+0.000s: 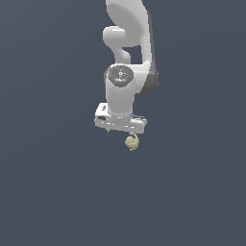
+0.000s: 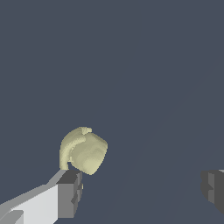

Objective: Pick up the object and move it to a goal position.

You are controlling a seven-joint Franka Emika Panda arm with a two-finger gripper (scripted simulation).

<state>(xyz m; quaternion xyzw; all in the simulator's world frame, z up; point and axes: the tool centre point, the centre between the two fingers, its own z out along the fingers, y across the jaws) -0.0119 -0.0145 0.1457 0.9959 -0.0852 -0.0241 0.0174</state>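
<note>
**Object off-centre at spread claw**

Resting just below the gripper point(image 1: 126, 130), near one finger point(image 2: 69, 192) only: the object point(image 1: 132, 142). Jaws standing wide apart, pinching nothing. Judging it light, rigid, rounded and prone to rolling; advising centring over the bulbous body, avoiding the thin hooked curl.

Non-task content: only a uniform dark slate-blue backdrop point(image 1: 48, 192), filling the exterior view from edge to edge. Flat shade, no texture, no edges, no horizon line visible. The wrist view shows the same plain dark blue field across the upper frame. No other items discernible.
</note>
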